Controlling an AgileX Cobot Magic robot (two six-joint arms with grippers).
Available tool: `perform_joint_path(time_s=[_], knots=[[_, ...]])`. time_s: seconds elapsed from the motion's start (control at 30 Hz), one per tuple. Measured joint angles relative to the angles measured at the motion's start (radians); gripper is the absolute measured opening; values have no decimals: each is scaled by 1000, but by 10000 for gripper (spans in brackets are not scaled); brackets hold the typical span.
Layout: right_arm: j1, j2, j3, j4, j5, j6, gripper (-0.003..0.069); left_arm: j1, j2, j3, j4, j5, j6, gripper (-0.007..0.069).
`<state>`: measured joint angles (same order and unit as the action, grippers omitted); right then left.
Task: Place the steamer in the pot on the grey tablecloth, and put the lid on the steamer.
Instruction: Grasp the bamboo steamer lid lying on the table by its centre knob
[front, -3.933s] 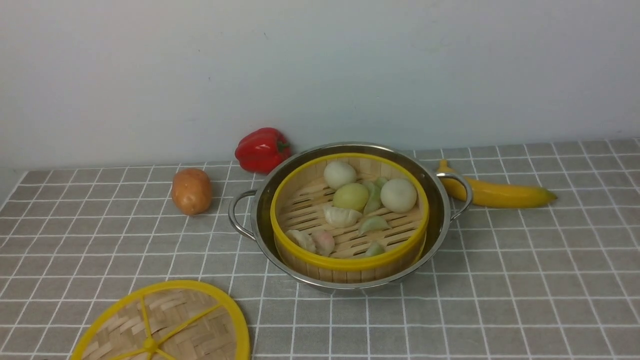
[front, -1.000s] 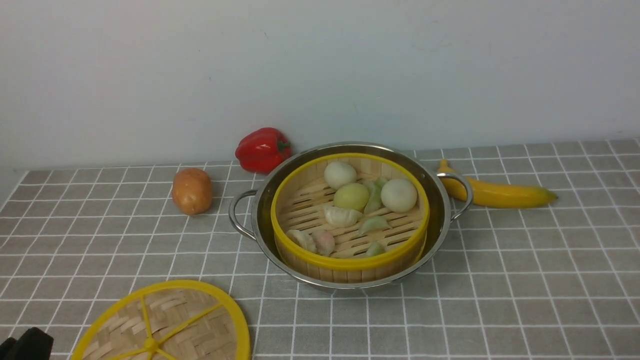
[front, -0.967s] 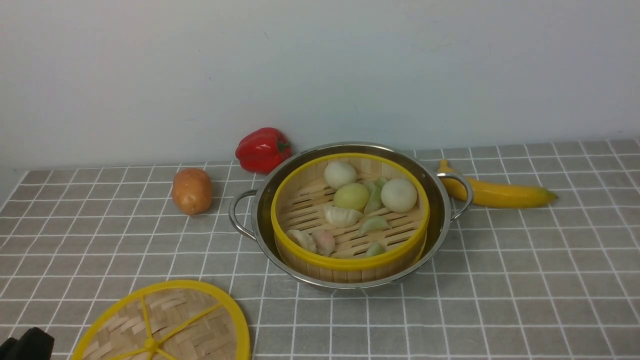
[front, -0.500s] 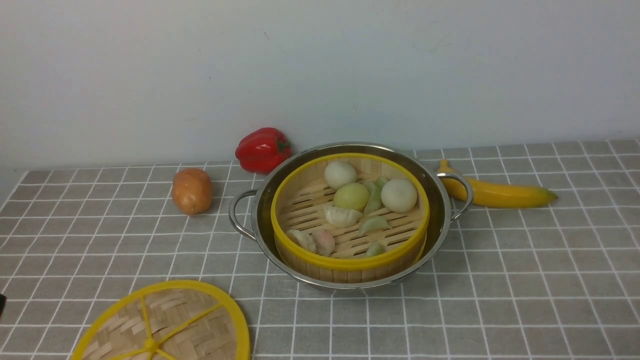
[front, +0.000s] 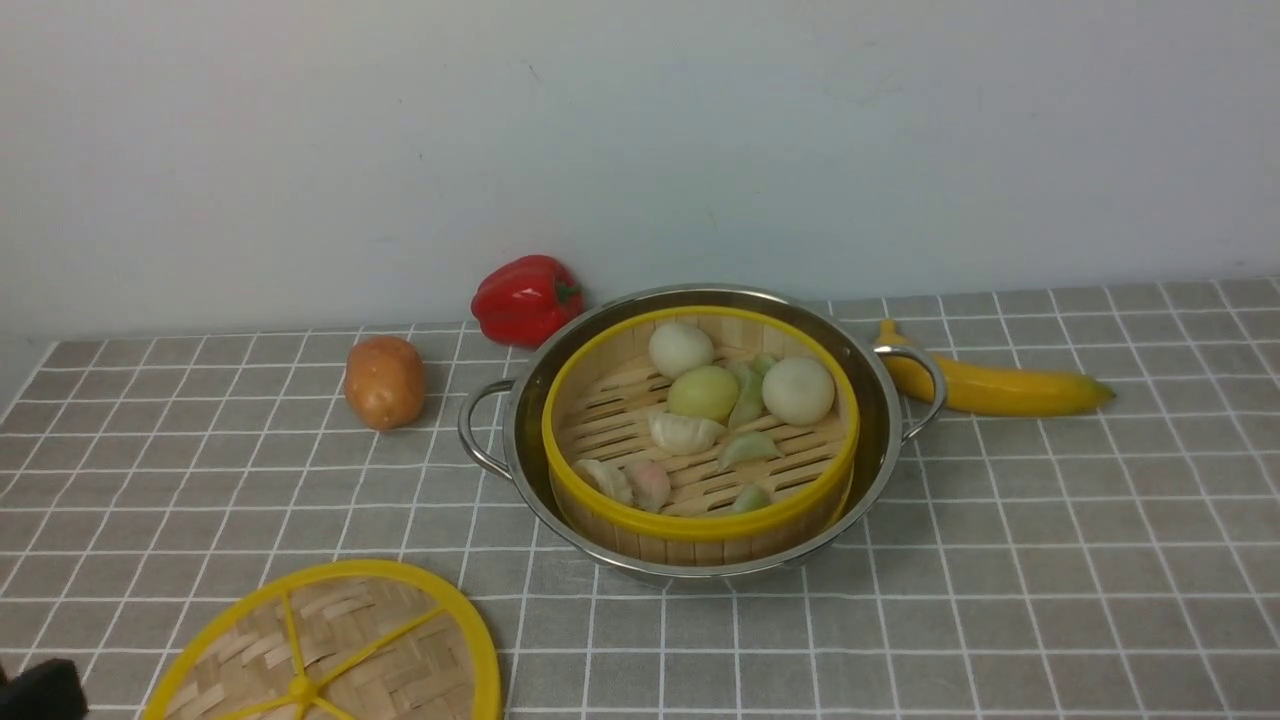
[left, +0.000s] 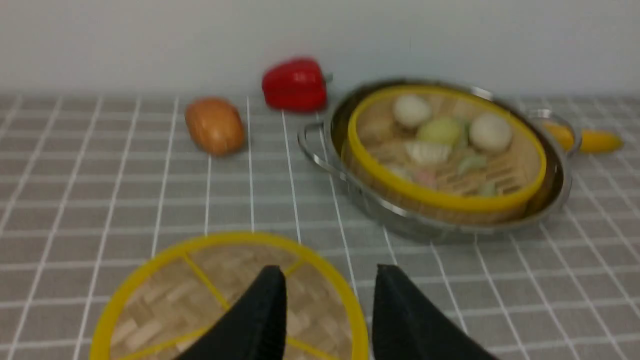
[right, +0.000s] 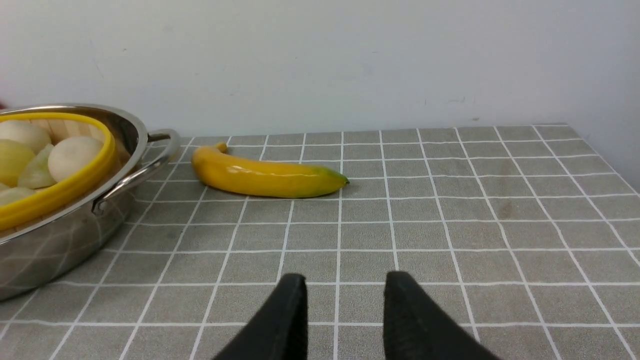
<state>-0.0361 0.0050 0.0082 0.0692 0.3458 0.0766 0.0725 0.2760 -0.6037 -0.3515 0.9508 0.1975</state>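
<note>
The steamer (front: 700, 520), a bamboo basket with a yellow rim and several buns and dumplings in it, sits inside the steel pot (front: 520, 400) on the grey tablecloth (front: 1050, 520). The lid (front: 330, 650), a flat woven disc with yellow spokes, lies on the cloth at the front left. My left gripper (left: 330, 272) is open and empty, its fingers (left: 265, 310) above the lid's near side (left: 220, 295); a black bit of it shows in the front view (front: 40, 690). My right gripper (right: 345, 280) is open and empty over bare cloth, right of the pot (right: 75, 230).
A potato (front: 383, 381) and a red bell pepper (front: 525, 298) lie behind and left of the pot. A banana (front: 990, 385) lies just right of the pot's right handle (front: 925, 385). A pale wall closes the back.
The black tip of my left gripper has shifted about at the front view's lower left corner, nearly leaving view half a second ago and now back. My right gripper has come down and opened. None of the objects has moved.
</note>
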Motion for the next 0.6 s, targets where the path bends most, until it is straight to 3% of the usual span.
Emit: perform_joint_path(time_s=[0.23,0.4,0.6], knots=[[0,0,0,0,0,0,240,0,157,0,-16,10,184,243],[0,0,0,0,0,0,240,0,254,3,-82,-42,197,243],[0,0,0,0,-1,0,240,0,383,30,-70,-61,196,243]])
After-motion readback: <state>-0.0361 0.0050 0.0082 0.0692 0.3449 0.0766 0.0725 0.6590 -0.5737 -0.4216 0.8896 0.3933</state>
